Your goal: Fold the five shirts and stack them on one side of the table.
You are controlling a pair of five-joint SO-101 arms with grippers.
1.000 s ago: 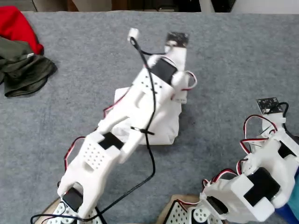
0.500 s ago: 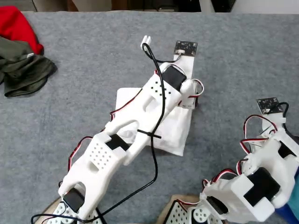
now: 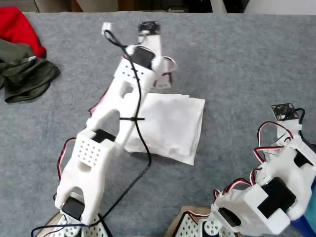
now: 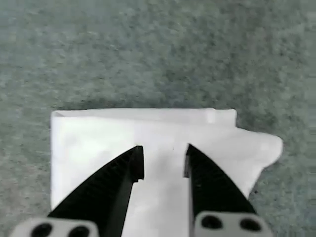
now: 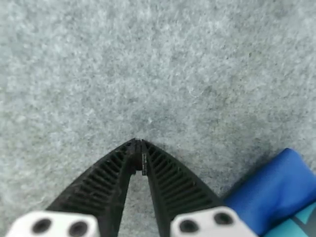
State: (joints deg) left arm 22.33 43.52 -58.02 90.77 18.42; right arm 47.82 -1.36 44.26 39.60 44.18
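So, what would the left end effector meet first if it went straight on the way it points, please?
Most likely the folded white shirt, which lies right ahead of the open left end effector; the gap to it is unclear.

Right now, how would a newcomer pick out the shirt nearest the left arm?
On the grey table, look at the middle. The white shirt lies there folded flat into a rectangle; the red shirt and olive shirt are crumpled in a far corner.
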